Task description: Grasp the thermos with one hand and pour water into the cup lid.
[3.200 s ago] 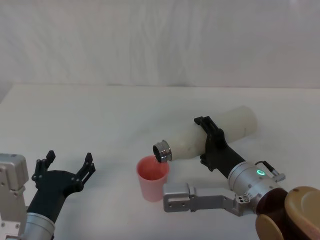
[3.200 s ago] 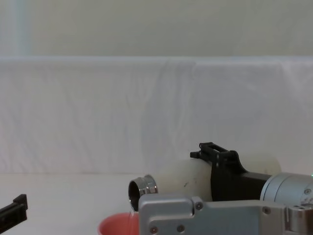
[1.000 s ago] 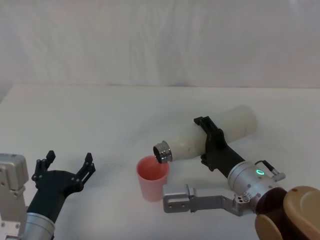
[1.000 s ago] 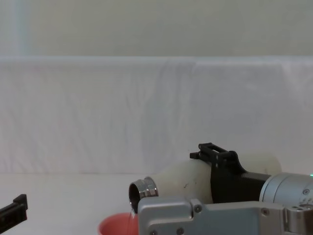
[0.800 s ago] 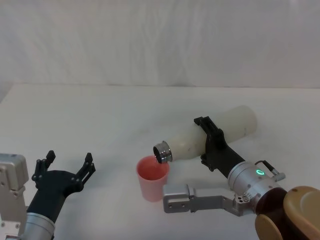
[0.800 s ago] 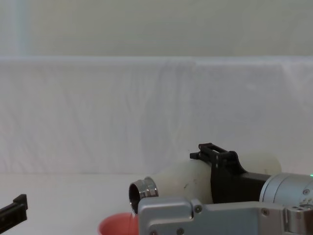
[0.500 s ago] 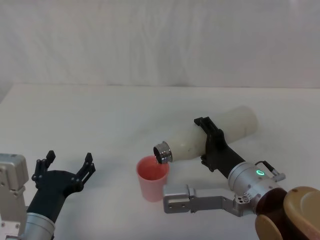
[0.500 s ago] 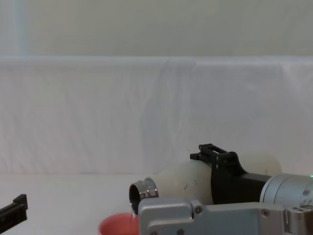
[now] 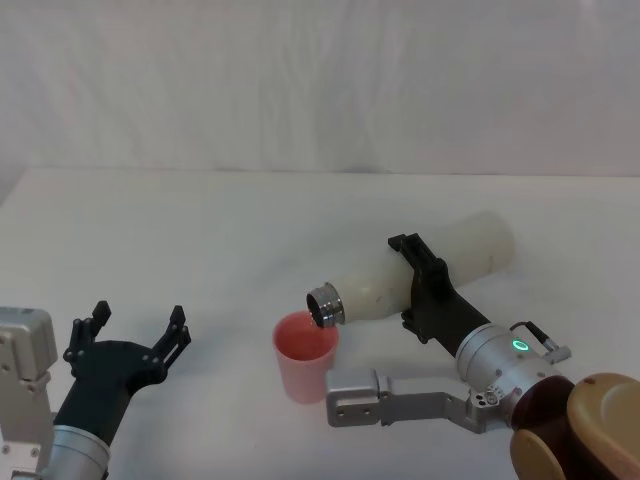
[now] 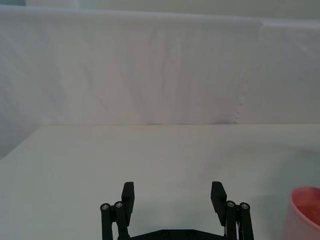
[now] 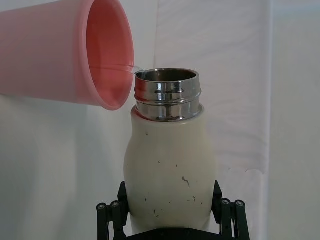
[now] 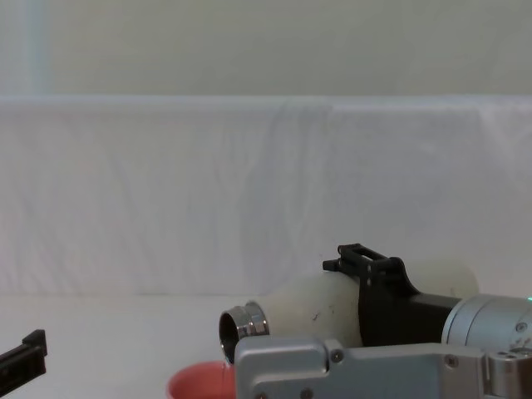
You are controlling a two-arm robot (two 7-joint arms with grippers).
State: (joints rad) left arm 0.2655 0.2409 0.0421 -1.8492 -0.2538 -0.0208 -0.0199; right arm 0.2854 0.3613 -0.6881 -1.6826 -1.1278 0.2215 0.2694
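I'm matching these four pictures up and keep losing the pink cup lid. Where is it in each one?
Head view: cup lid, lower centre, under the thermos mouth.
Left wrist view: a pink sliver at one edge.
Right wrist view: big, beside the steel neck.
Chest view: rim at bottom edge.
Shared landmark: the thermos's steel neck.

The thermos neck has dipped very slightly lower toward the cup lid.

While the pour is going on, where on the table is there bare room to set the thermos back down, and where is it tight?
Bare tabletop lies between the cup lid and the back drape, and between the cup lid and the open, parked left gripper. It is crowded around the cup lid's right: the right gripper holds the tilted thermos there, neck over the rim.
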